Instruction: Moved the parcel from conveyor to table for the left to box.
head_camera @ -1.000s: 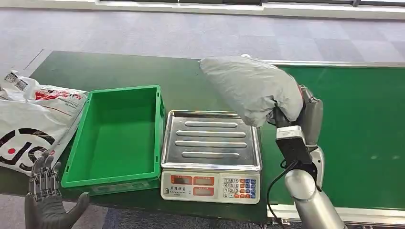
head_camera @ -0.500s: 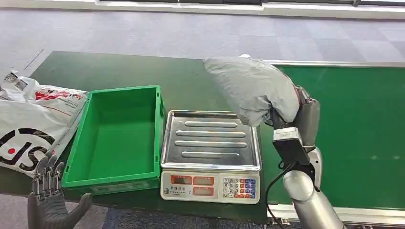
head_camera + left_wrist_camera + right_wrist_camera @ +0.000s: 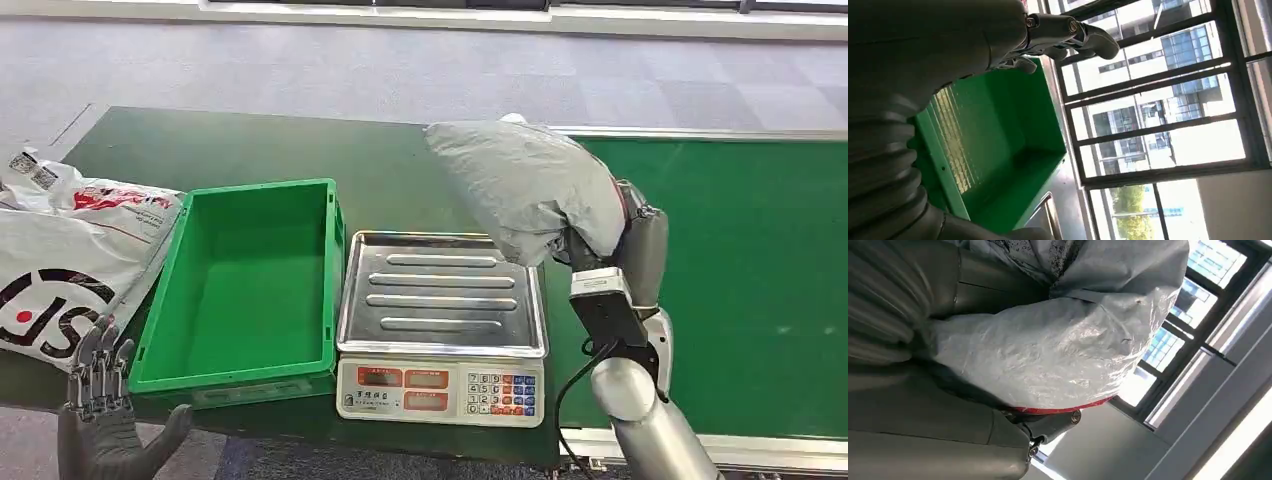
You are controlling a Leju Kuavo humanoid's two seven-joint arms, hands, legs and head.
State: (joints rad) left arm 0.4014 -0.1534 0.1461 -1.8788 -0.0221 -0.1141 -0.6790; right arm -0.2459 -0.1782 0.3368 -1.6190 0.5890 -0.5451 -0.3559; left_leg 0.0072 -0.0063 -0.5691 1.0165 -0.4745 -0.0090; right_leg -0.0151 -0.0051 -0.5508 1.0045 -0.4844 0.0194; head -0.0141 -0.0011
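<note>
My right hand (image 3: 625, 240) holds a bulging grey plastic parcel (image 3: 525, 185) in the air, above the far right corner of the scale's steel pan (image 3: 442, 292). The right wrist view has the parcel (image 3: 1058, 347) pressed against the hand's grey cover (image 3: 938, 440), hiding most of the fingers. An empty green box (image 3: 245, 280) sits left of the scale. My left hand (image 3: 100, 420) hovers below the table's near left corner, fingers apart and holding nothing. The left wrist view looks past those fingers (image 3: 1068, 35) into the green box (image 3: 1003, 145).
A white printed mailer bag (image 3: 65, 255) lies on the dark green table (image 3: 250, 145) left of the box. The scale's display and keypad (image 3: 440, 390) face me at the front edge. The bright green conveyor belt (image 3: 750, 260) runs along the right.
The right hand has held the parcel almost still. The left hand has barely shifted.
</note>
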